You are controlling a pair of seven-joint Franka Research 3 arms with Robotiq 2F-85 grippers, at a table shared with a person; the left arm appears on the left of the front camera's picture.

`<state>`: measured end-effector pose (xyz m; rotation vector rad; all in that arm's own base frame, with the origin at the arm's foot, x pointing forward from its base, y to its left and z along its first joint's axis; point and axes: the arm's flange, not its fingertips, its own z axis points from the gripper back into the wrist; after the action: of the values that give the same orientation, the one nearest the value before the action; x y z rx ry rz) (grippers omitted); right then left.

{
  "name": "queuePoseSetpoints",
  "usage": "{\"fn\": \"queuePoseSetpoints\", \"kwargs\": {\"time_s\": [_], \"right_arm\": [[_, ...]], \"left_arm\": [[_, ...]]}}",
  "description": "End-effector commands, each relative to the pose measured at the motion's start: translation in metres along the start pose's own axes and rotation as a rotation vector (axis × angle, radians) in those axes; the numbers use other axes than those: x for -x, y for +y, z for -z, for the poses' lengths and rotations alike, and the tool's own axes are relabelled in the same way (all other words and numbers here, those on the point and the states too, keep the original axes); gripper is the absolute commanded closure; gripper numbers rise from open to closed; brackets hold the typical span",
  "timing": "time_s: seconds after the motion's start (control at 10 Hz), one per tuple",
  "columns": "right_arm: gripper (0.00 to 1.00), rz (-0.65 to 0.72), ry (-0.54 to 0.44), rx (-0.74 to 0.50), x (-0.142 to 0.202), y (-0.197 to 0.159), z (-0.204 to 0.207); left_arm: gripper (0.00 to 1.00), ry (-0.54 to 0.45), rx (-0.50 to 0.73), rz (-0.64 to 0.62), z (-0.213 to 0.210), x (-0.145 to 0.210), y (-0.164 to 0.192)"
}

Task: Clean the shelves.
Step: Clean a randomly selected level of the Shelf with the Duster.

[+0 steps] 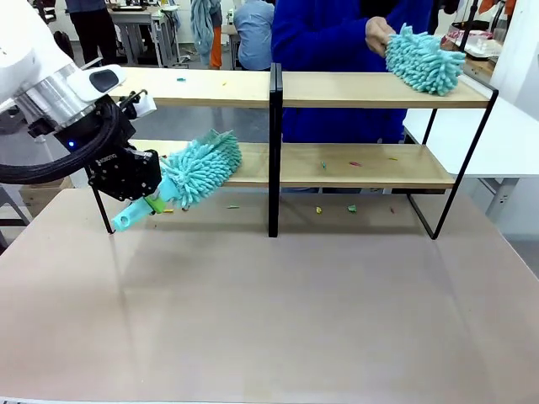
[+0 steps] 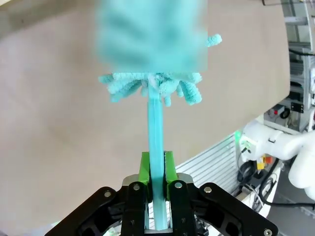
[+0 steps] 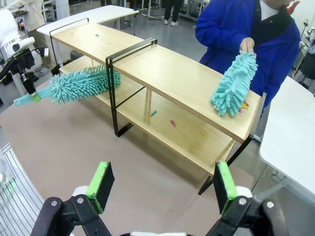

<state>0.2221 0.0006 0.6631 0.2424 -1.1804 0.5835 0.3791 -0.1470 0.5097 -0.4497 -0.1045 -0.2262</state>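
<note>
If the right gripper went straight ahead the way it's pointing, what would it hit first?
The right gripper would likely meet the shelves, around the lower board; depth is unclear.

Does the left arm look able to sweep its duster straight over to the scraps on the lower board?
Probably not straight: the centre post stands between the duster and those scraps, and would likely catch the fluffy head.

Shaggy turquoise duster (image 1: 200,168) at nine o'clock, its handle the same pale turquoise against the bright green pads of the black left tool (image 1: 154,200). The shelves (image 1: 362,89): light wood-grain boards, thin black frame. At one o'clock, a matching turquoise second duster (image 1: 424,61) against a royal-blue jacket (image 1: 324,34). Red, green and yellow scraps (image 1: 324,165) dot the lower board. Plain greyish-beige surface (image 1: 278,320). Right tool (image 3: 162,181): black, green pads.
</note>
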Motion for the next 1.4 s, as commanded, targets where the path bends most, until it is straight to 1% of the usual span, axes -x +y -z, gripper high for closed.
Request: {"fn": "queuePoseSetpoints", "kwargs": {"time_s": [0.0, 0.3, 0.4, 0.6, 0.7, 0.8, 0.9, 1.0, 1.2, 1.3], "right_arm": [[0.00, 0.004, 0.001, 0.002, 0.000, 0.000, -0.001], [0.00, 0.004, 0.001, 0.002, 0.000, 0.000, -0.001], [0.00, 0.004, 0.001, 0.002, 0.000, 0.000, -0.001], [0.00, 0.004, 0.001, 0.002, 0.000, 0.000, -0.001], [0.00, 0.004, 0.001, 0.002, 0.000, 0.000, -0.001], [0.00, 0.004, 0.001, 0.002, 0.000, 0.000, -0.001], [0.00, 0.004, 0.001, 0.002, 0.000, 0.000, -0.001], [0.00, 0.004, 0.001, 0.002, 0.000, 0.000, -0.001], [0.00, 0.004, 0.001, 0.002, 0.000, 0.000, -0.001], [0.00, 0.004, 0.001, 0.002, 0.000, 0.000, -0.001]], "left_arm": [[0.87, -0.035, -0.109, -0.099, -0.007, 0.009, 0.000], [0.87, 0.006, -0.283, -0.237, -0.011, 0.019, 0.018], [0.87, -0.013, -0.360, -0.310, -0.018, 0.024, 0.027], [0.87, -0.096, -0.499, -0.416, -0.030, 0.029, 0.032], [0.87, -0.120, -0.566, -0.478, -0.031, 0.029, 0.033], [0.87, -0.102, -0.599, -0.514, -0.032, 0.027, 0.036], [0.87, -0.097, -0.589, -0.494, -0.031, 0.026, 0.038], [0.87, -0.128, -0.568, -0.435, -0.030, 0.027, 0.037], [0.87, -0.136, -0.534, -0.381, -0.028, 0.029, 0.035], [0.87, -0.137, -0.488, -0.331, -0.028, 0.031, 0.034]]}}
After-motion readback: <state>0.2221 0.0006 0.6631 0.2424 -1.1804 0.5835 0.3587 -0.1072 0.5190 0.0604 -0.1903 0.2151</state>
